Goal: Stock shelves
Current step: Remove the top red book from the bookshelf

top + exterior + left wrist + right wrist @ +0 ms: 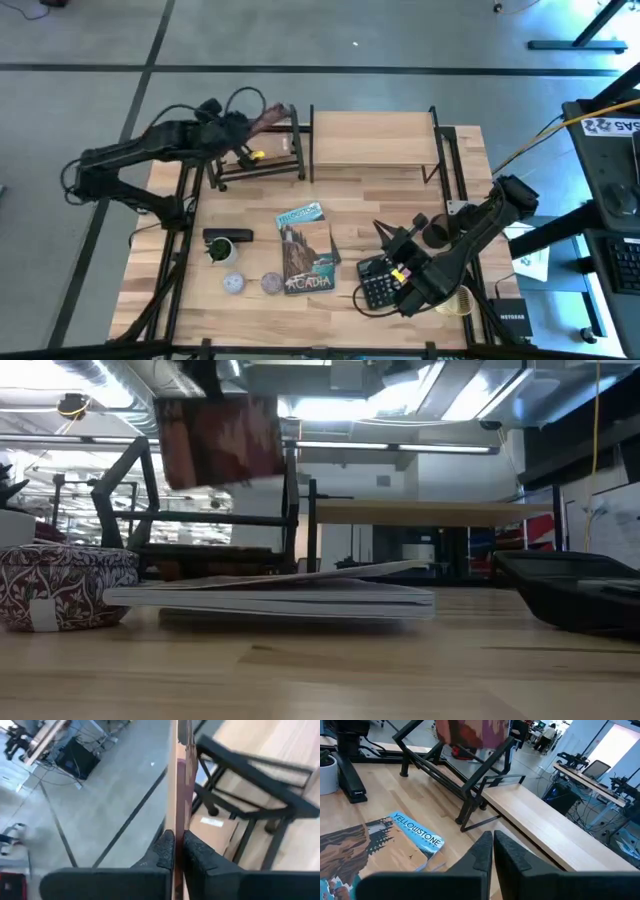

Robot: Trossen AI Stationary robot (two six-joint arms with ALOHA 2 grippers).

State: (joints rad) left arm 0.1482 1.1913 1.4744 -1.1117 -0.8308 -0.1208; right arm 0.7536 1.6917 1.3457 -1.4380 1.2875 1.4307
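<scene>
The wooden surface (350,290) carries two shelves along its far edge: a light-wood board shelf (372,140) on thin black uprights at far centre, and just left of it a black metal-bar book rack (258,160). Near the middle lie two flat books, the top one an Acadia book over a Yellowstone book (415,837). The left claw (175,852) hangs over the far side of the rack, its fingers pinched on a thin reddish-brown book (220,440) held upright above the bars, apparently not yet resting in the rack. The right claw (492,850) waits at the near right with fingers closed on nothing, above a black calculator (380,283). Near left stand a black stapler (228,237) and a small potted plant (220,252)
</scene>
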